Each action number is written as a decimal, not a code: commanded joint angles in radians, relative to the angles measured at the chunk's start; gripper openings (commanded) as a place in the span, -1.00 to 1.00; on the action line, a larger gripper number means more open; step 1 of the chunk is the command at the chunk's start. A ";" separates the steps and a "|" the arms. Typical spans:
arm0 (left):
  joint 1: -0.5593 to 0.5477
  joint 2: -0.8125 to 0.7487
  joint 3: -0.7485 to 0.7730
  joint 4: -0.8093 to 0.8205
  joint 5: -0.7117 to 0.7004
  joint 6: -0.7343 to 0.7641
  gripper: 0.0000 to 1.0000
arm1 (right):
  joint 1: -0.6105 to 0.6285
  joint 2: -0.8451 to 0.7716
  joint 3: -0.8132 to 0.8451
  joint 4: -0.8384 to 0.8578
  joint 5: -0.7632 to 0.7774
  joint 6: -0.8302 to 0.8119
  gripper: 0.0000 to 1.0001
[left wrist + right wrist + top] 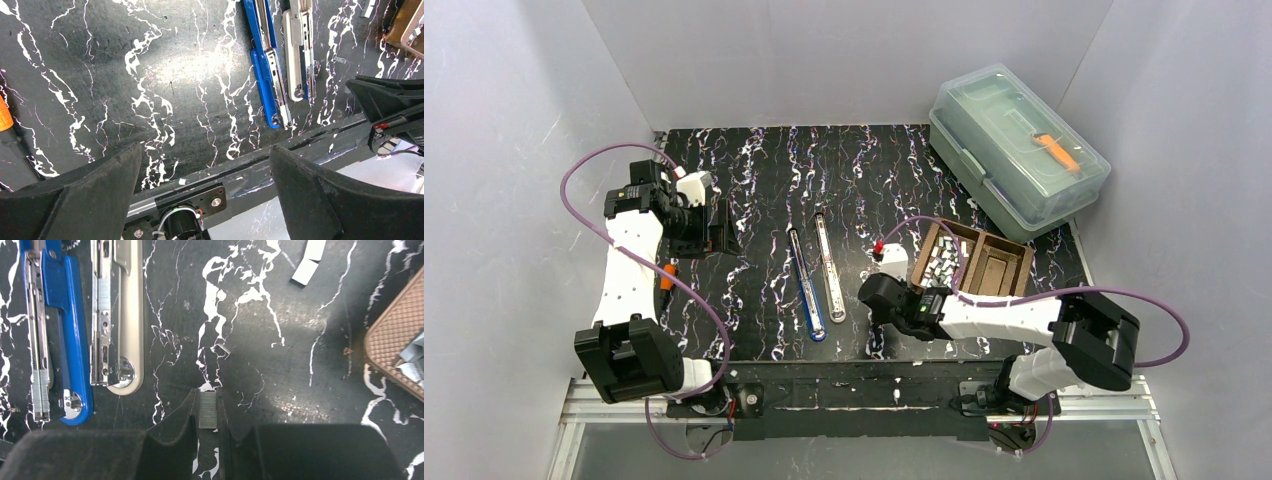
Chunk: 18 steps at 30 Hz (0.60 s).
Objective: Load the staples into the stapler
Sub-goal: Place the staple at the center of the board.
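Staple strip (207, 410) sits pinched between right fingers (181, 426); left fingers (100, 192) spread wide, empty.

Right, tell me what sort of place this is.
Probably a robot lab test cell: grey walls box in a black marbled table, a left arm and right arm are bolted to a rail at its near edge, and staples sit in a tray.
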 commanded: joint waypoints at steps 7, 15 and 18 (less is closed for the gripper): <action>0.007 -0.009 0.012 -0.023 0.015 0.002 0.99 | -0.011 0.051 0.007 0.077 -0.106 -0.013 -0.97; 0.006 -0.002 0.008 -0.020 0.019 0.001 0.99 | -0.011 0.128 0.006 0.139 -0.186 -0.030 -0.97; 0.006 -0.004 0.009 -0.021 0.013 0.004 0.99 | -0.011 0.158 0.028 0.103 -0.169 -0.015 -0.96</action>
